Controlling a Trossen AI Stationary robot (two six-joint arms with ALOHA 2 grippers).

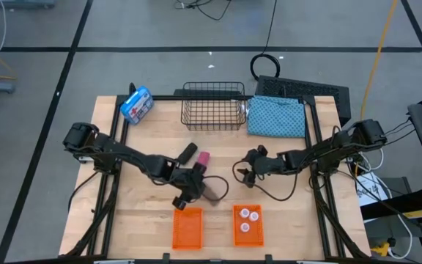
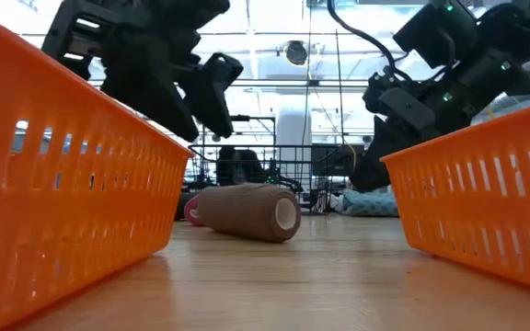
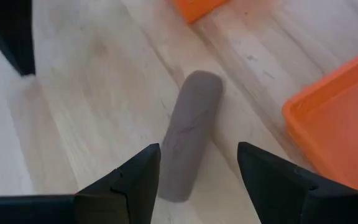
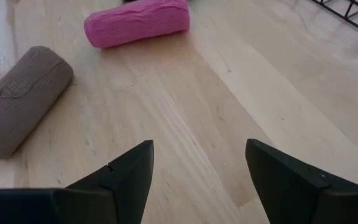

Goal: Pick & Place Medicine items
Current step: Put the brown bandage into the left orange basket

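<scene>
- Counts: three white bottles (image 1: 245, 218), all in the right orange tray (image 1: 236, 233); one brown roll (image 1: 212, 191), one pink roll (image 1: 202, 160), one black roll (image 1: 187, 152); two orange trays, the left orange tray (image 1: 187, 227) holding none of these items.
- Both trays sit at the front edge of the tabletop (image 1: 145, 213), near its middle.
- Brown roll lies on its side on bare wood just behind the left tray; in the high view its long axis runs slantwise from back-left to front-right, one flat end facing the low camera.
- Pink roll lies behind the brown one, apart from it; black roll just beside the pink, toward the back-left, long axis slanted toward the wire basket (image 1: 212, 105).
- Left gripper (image 3: 197, 180) hovers above the brown roll, fingers apart and straddling its near end, not clamped.
- Right gripper (image 4: 197, 180) fingers apart, nothing between them, over bare wood right of the rolls.
</scene>
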